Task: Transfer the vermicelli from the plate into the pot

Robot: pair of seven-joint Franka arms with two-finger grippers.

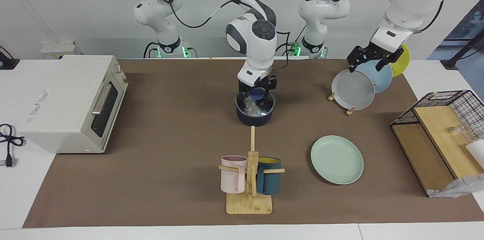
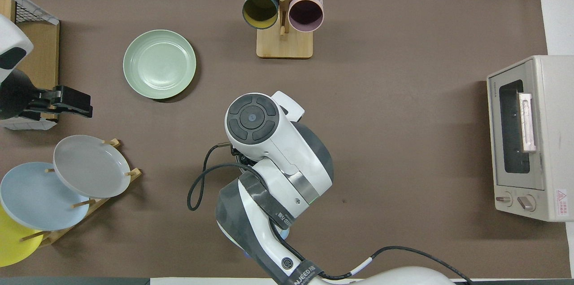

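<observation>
The dark navy pot (image 1: 254, 118) stands mid-table, near the robots. A round glass lid (image 1: 264, 107) lies on it, and white vermicelli (image 1: 251, 108) shows through the glass inside the pot. My right gripper (image 1: 258, 95) is down on the lid, its fingers opening around the blue knob (image 1: 258, 96). In the overhead view the right arm hides the pot. The mint-green plate (image 1: 336, 159) lies empty, farther from the robots, toward the left arm's end; it also shows in the overhead view (image 2: 159, 64). My left gripper (image 1: 368, 60) hangs open and empty over the plate rack.
A rack holds a grey plate (image 1: 353, 89), a light-blue plate (image 1: 381, 76) and a yellow plate (image 1: 403, 60). A mug tree (image 1: 249, 179) stands farther out than the pot. A toaster oven (image 1: 75, 104) is at the right arm's end, a wire basket (image 1: 450, 107) with boards at the left arm's.
</observation>
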